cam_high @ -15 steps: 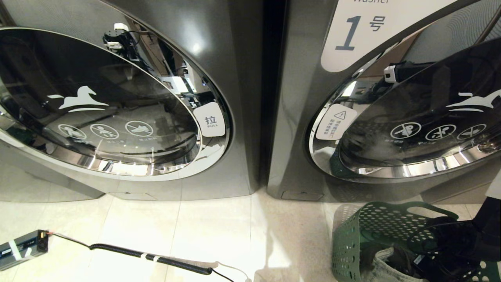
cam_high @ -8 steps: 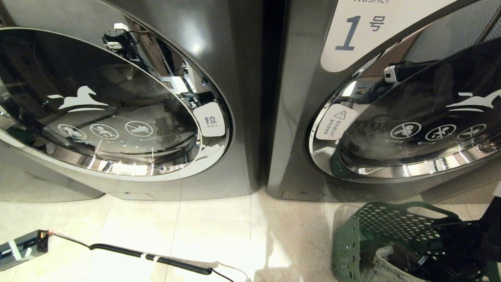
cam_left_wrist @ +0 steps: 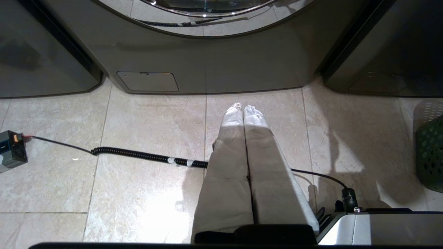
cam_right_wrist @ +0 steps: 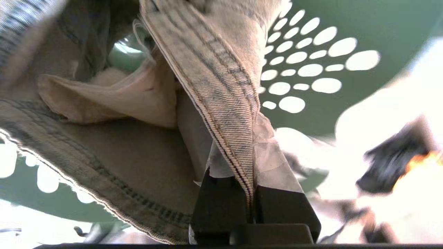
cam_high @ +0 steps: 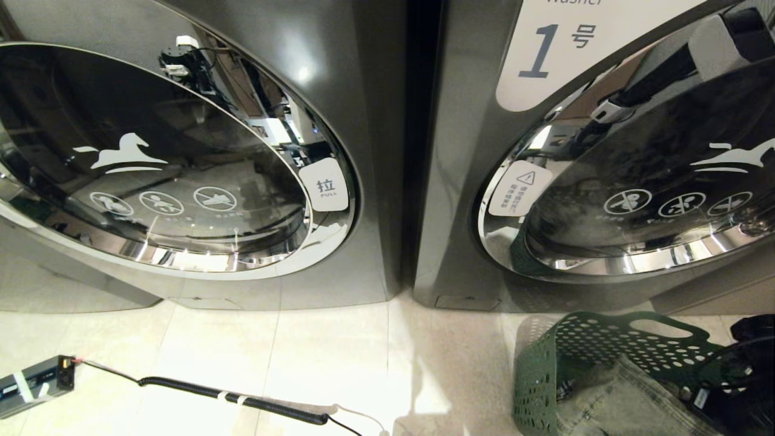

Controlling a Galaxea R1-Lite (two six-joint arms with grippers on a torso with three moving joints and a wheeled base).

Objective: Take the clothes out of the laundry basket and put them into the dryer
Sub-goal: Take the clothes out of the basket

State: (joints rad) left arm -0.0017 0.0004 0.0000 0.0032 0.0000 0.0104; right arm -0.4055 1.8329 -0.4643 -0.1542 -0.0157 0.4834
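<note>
The green perforated laundry basket [cam_high: 605, 345] stands on the floor at the lower right, before the right-hand machine. Faded denim clothes [cam_high: 617, 399] rise out of it. In the right wrist view my right gripper [cam_right_wrist: 247, 152] is shut on a stitched seam of the clothes [cam_right_wrist: 225, 90], with the basket's wall [cam_right_wrist: 346, 27] behind. My dark right arm [cam_high: 726, 387] shows at the basket's right side. My left gripper [cam_left_wrist: 242, 108] is shut and empty, parked over the floor tiles. The dryer is out of view.
Two dark grey washers with white horse logos, one on the left [cam_high: 181, 169] and one on the right [cam_high: 636, 181], fill the view ahead, doors shut. A coiled black cable [cam_high: 230, 396] runs across the tiles from a small grey box [cam_high: 36, 384].
My right gripper closed on the denim in the basket and lifted it. The clothes now stand higher above the rim and the arm has shifted right.
</note>
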